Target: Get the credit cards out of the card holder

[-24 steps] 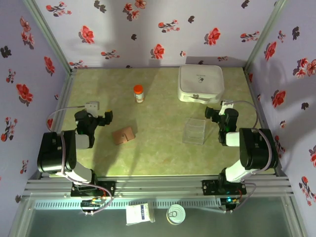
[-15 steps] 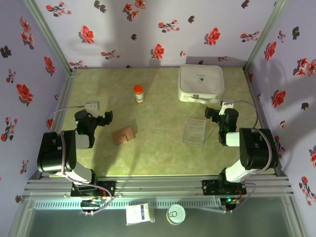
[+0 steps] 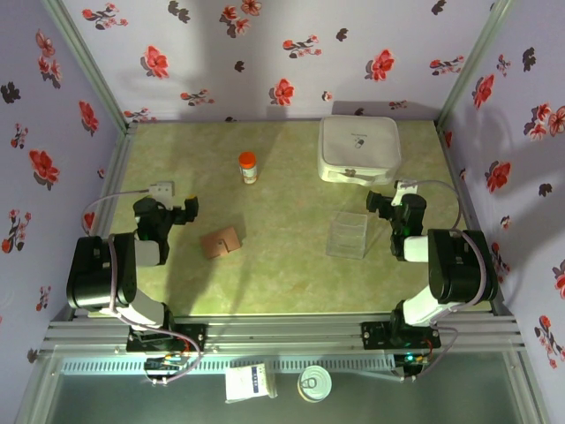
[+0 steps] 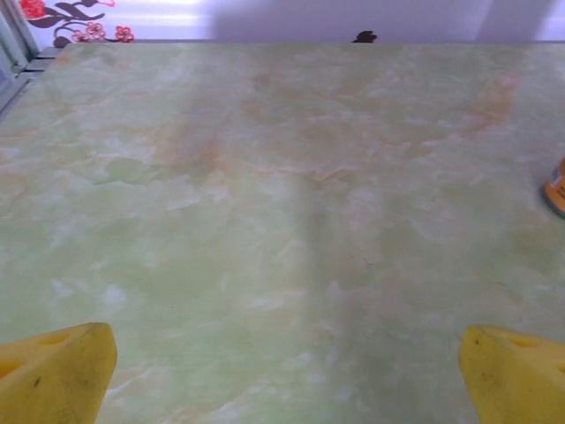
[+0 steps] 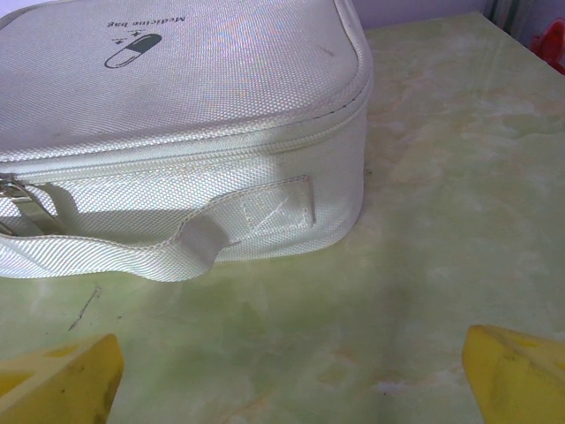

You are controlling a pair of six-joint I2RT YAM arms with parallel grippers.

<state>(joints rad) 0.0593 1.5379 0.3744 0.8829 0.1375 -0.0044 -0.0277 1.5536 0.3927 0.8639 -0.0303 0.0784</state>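
Floral wallpaper, pale lilac with red and dark blossoms, closes off three sides of a green marbled desk point(image 3: 282, 283) framed by aluminium rails.

From above, the card holder point(image 3: 221, 241) lies flat at about 8 o'clock from the desk's centre, brown outer side up. Nothing touches it. Whether the credit cards sit inside it cannot be told from here. At its 3 o'clock, well apart, stands a clear plastic tray point(image 3: 349, 235). An orange-capped bottle point(image 3: 249, 168) stands upright at the holder's 1 o'clock, further back. A white medicine bag point(image 3: 359, 150) rests near the far wall at about 1 o'clock from the centre.

The left pincer point(image 3: 166, 208) is at the holder's 11 o'clock, near it but apart, and points toward 12 o'clock. Its wrist camera looks over bare desk with the yellow fingertips point(image 4: 53, 375) at the two lower corners. The jaws stand spread wide with nothing between them. The bottle point(image 4: 556, 187) peeks in at that view's 3 o'clock edge.

The right pincer point(image 3: 395, 201) sits just at the tray's 2 o'clock, aimed at the bag. Its own camera shows the bag point(image 5: 177, 132) close ahead, zip closed. A pill mark and the words "Medicine bag" are printed on the lid, and a woven strap handle point(image 5: 168, 252) hangs on the near side. Here too the yellow fingertips point(image 5: 516, 375) sit far apart at the lower corners, with the jaws wide and holding nothing.
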